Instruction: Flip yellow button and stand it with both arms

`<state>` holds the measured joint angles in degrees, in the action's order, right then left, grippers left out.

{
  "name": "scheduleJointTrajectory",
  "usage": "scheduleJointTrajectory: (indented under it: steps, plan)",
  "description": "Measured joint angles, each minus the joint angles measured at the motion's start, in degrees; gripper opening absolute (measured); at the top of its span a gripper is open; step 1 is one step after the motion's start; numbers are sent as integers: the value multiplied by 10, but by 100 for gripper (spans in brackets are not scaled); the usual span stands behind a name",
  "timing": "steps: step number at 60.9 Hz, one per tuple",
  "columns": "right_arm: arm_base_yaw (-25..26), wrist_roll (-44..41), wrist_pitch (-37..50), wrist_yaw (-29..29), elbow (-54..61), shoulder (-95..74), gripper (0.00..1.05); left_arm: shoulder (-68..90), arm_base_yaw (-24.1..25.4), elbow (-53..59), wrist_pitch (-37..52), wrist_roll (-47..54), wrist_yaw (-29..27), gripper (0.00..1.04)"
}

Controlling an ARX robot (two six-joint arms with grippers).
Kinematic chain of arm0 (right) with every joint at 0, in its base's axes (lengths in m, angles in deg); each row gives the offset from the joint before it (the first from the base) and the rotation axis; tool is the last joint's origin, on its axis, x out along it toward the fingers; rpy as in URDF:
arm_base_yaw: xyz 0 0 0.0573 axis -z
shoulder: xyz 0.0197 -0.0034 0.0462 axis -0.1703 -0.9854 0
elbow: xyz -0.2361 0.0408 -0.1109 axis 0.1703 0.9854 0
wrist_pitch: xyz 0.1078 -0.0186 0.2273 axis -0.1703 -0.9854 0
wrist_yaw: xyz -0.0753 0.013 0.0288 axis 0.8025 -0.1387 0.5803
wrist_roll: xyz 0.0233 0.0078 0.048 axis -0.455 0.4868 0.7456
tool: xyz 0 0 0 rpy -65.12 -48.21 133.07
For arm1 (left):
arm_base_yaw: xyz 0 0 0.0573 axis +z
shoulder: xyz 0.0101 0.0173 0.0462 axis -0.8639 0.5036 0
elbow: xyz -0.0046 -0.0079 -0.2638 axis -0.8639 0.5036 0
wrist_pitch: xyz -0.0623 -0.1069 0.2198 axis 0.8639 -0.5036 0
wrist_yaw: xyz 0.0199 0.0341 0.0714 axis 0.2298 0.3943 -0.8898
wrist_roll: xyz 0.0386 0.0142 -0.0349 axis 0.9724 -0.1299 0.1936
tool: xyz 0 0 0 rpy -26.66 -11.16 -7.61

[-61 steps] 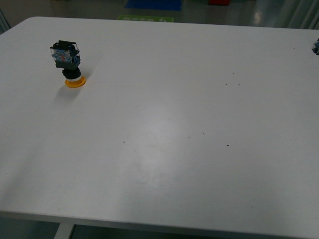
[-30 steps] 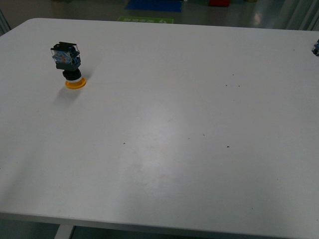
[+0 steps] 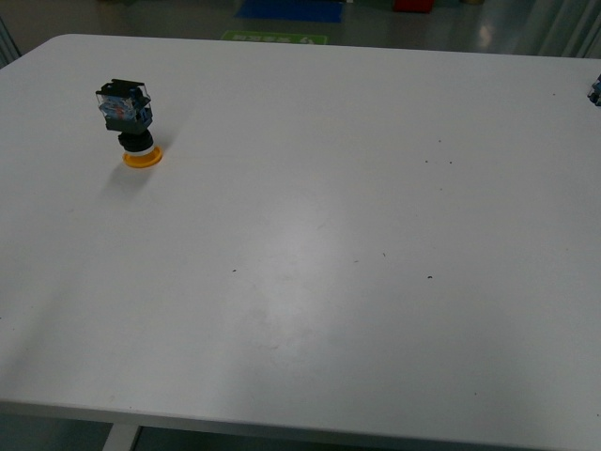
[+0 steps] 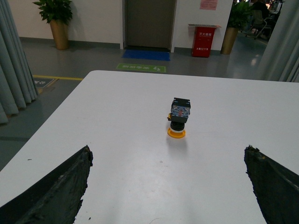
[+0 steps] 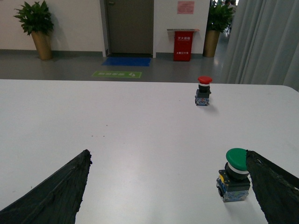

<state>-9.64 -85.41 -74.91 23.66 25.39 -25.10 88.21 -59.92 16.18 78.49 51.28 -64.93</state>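
The yellow button [image 3: 130, 123] stands upside down on the white table [image 3: 310, 235] at the far left, its orange-yellow cap on the table and its black-and-blue block on top. It also shows in the left wrist view [image 4: 178, 118], ahead of my open, empty left gripper [image 4: 168, 186] and well apart from it. My right gripper [image 5: 168, 186] is open and empty. Neither arm shows in the front view.
In the right wrist view a green-capped button [image 5: 235, 174] stands upright close to one right finger [image 5: 275, 186], and a red-capped button [image 5: 203, 91] stands farther off. A dark object [image 3: 595, 89] shows at the table's right edge in the front view.
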Motion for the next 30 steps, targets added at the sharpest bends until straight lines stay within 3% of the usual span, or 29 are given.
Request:
scheduleJointTrajectory:
  steps: [10, 13, 15, 22, 30]
  plan:
    - [0, 0, 0, 0, 0, 0, 97, 1, 0, 0, -1, -2, -1, 98]
    - [0, 0, 0, 0, 0, 0, 97, 66, 17, -40, -97, -35, 16, 98]
    - [0, 0, 0, 0, 0, 0, 97, 136, 41, -64, -112, -43, 37, 98]
    - [0, 0, 0, 0, 0, 0, 97, 322, 103, -120, -39, -29, 102, 98]
    - [0, 0, 0, 0, 0, 0, 97, 477, 121, -185, 41, 19, 136, 98]
